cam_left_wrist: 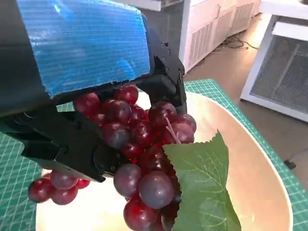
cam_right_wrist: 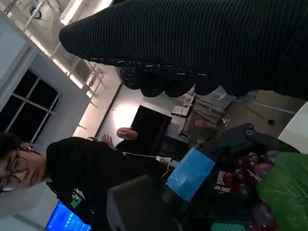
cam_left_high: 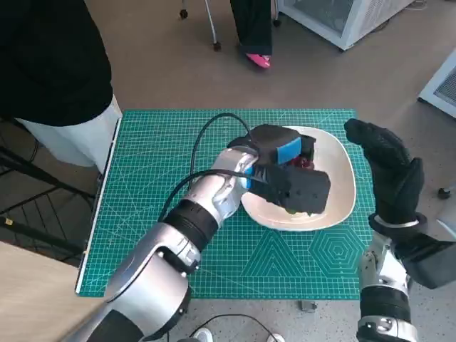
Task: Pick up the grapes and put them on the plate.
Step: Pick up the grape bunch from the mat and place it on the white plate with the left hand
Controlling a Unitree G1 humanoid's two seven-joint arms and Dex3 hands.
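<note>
The left hand (cam_left_wrist: 91, 91) grips the grapes (cam_left_wrist: 139, 159) right over the plate (cam_left_wrist: 260, 183), low enough to release, while the right hand (cam_left_high: 388, 171) waits beside it, fingers apart and empty.

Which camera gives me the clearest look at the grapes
The left wrist view: the grapes fill the picture, gripped by the left hand over the plate. In the head view that hand hides nearly all of them; the right wrist view catches only a dim corner.

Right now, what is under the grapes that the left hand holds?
Under the grapes is the white plate, over the green mat. The left hand grips them. A green leaf covers part; whether the bunch touches the plate cannot be told.
</note>
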